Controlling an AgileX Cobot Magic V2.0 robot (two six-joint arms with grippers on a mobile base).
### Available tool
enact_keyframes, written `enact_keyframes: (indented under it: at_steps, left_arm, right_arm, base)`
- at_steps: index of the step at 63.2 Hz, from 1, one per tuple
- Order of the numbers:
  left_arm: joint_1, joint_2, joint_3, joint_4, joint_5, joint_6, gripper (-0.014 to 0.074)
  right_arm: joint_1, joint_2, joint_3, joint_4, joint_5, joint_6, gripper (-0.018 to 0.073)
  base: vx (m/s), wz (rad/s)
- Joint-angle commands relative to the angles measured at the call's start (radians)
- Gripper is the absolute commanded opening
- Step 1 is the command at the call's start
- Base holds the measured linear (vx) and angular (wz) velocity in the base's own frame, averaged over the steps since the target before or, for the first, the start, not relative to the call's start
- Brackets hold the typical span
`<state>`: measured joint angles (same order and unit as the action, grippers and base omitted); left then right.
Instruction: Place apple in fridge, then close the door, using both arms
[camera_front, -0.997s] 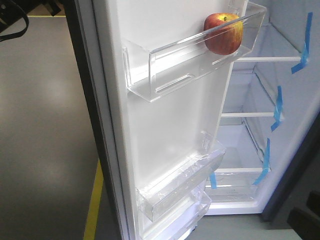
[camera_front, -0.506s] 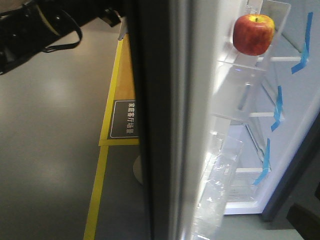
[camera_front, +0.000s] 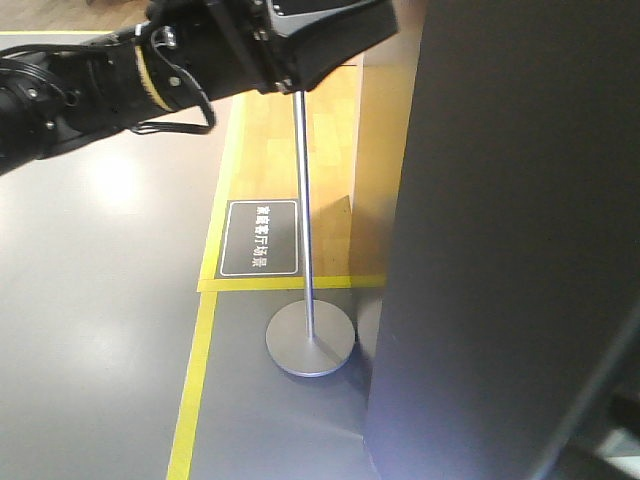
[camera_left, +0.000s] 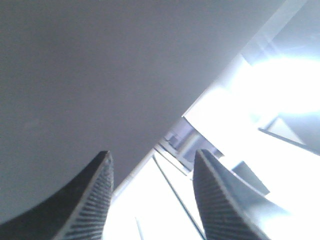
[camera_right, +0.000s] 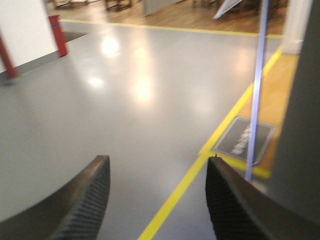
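Over on the right of the front view, the dark grey door fills half the frame, outer face towards us, so the apple is out of sight. I'd guess it sits behind that door, but nothing shows it. A black arm reaches in from the upper left, its tip near the door's top edge; which arm it is I cannot tell. Below it stands a sign pole on a round base, with a floor placard beside a yellow line.

From the left wrist, the left gripper has its jaws apart with nothing between them. The grey door face is close above, and a washed-out white gap to the right is perhaps the fridge's inside.

From the right wrist, the right gripper is likewise spread and empty over the grey floor, with the pole to its right.

If that gap is real, a push ending early would leave the door unlatched, a finger could be pinched there, and a wide swing could knock the pole
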<state>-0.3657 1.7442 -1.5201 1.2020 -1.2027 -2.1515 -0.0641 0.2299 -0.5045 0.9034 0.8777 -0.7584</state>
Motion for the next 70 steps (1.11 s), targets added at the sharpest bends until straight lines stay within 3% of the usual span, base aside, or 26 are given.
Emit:
enact_keyframes:
  at_steps: [1,10,25,43,70]
  left_arm:
    - [0.034,-0.048,-0.03,-0.043,-0.017,0.0,0.0365]
    - [0.086,-0.049,-0.03,-0.018,-0.018,0.0,0.0365]
    - [0.139,-0.049,-0.03,-0.018,-0.018,0.0,0.036]
    - [0.149,-0.049,-0.03,-0.017,-0.021,0.0,0.0357]
    - [0.149,-0.049,-0.03,-0.019,-0.008,0.0,0.0357]
  right_arm:
    - [-0.005,0.024,-0.026,-0.012,-0.221,-0.006,0.0422]
    - [-0.005,0.14,-0.07,-0.078,-0.499,-0.006,0.0422]
    - [-0.005,0.592,-0.289,-0.106,-0.909,-0.006,0.0422]
    - [-0.005,1.106,-0.653,-0.104,-0.942,-0.005,0.0422]
    - [-0.005,1.377,-0.905,-0.094,-0.983,0.001,0.0422]
  base:
    - [0.0,0.0]
    - [0.0,0.0]
    - [0.0,0.0]
    - [0.0,0.0]
    - [0.0,0.0]
